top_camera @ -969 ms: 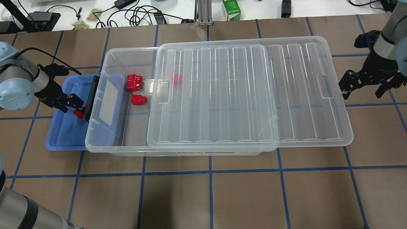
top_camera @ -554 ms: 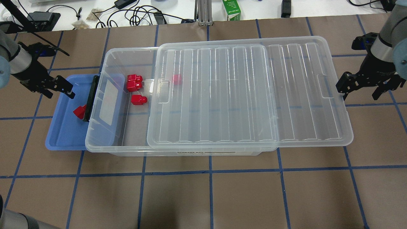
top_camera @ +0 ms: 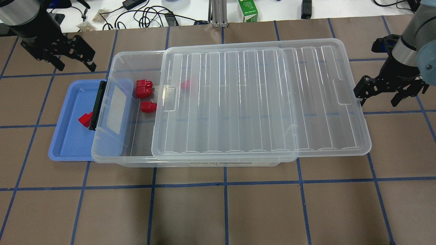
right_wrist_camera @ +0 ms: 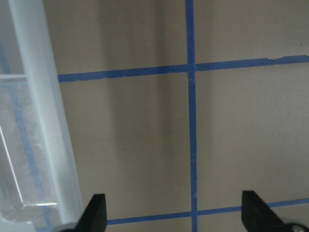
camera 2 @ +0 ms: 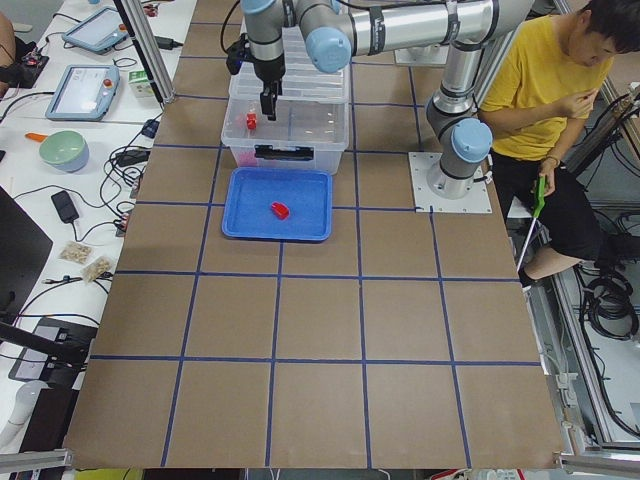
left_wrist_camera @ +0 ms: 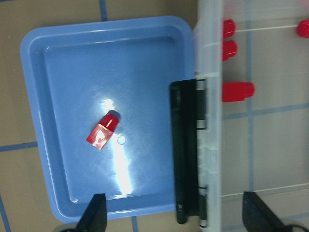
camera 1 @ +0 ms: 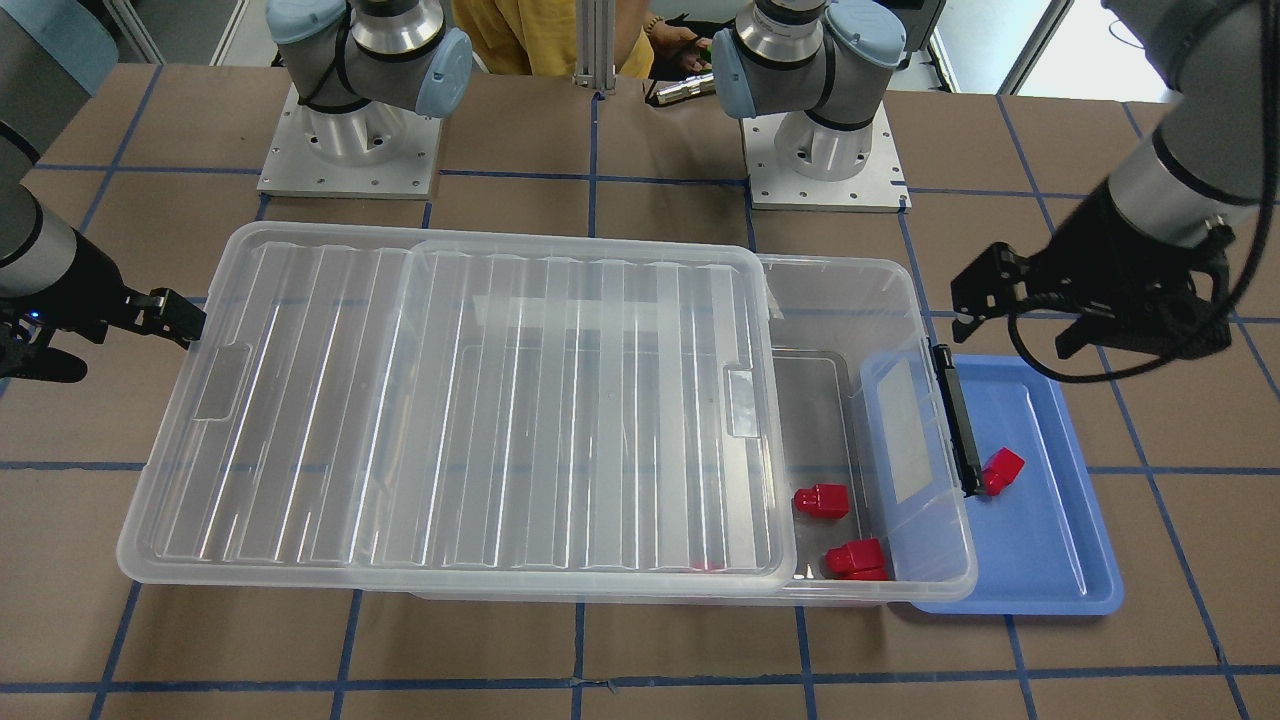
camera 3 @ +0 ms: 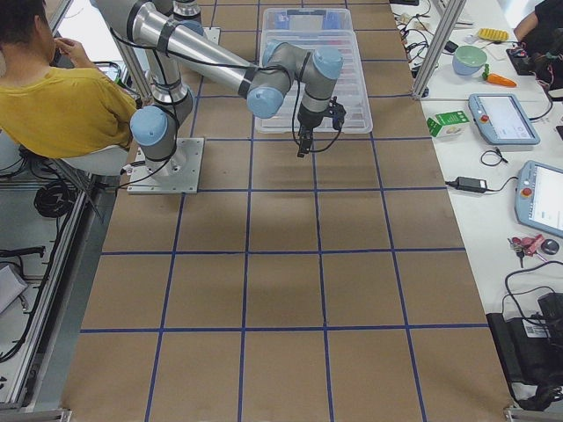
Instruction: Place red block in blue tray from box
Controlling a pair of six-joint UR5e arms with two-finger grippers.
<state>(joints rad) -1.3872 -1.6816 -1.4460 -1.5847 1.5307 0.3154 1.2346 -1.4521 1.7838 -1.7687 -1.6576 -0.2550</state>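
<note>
One red block (top_camera: 85, 119) lies in the blue tray (top_camera: 68, 146), beside the box's black latch (top_camera: 98, 105); it also shows in the left wrist view (left_wrist_camera: 103, 131) and the front view (camera 1: 1002, 470). My left gripper (top_camera: 69, 56) is open and empty, raised above the far side of the tray (left_wrist_camera: 58, 72). The clear box (top_camera: 112, 158) holds three red blocks (top_camera: 143, 87) in its uncovered left end and one more under the lid (top_camera: 259, 102). My right gripper (top_camera: 377, 99) is open and empty, one finger at the lid's right edge.
The box's left end overlaps the tray's right part. The lid lies shifted to the right and overhangs the box. Cables and a green carton (top_camera: 248, 11) lie past the table's far edge. A person in yellow (camera 2: 540, 90) sits by the robot bases.
My left gripper let go of the red block in the tray, then rose and moved back away from it. My right gripper moved left and the lid slid a little left over the box.
</note>
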